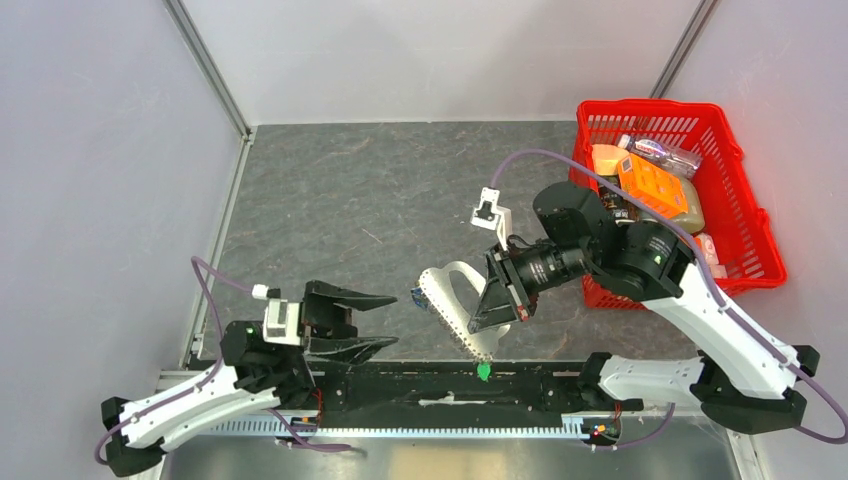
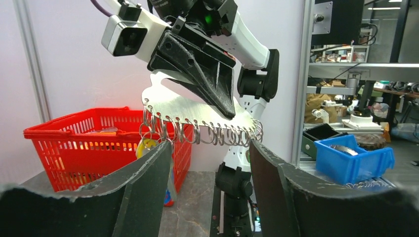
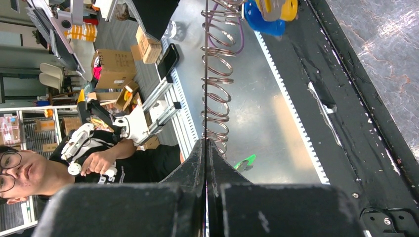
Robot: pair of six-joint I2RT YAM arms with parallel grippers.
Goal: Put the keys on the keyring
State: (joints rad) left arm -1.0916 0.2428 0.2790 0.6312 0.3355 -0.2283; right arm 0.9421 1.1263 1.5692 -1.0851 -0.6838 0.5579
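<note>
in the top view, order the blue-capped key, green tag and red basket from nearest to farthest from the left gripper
From the left gripper:
1. blue-capped key, just right of its open fingertips.
2. green tag, farther right, toward the bottom of the view.
3. red basket, far right, toward the top of the view.

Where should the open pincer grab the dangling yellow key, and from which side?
Probably the yellow key's plastic cap, its widest part. It hangs free under one end of the ringed metal plate, clear of the right pincer clamping that plate, so the open left pincer could come in level from its own side.
</note>
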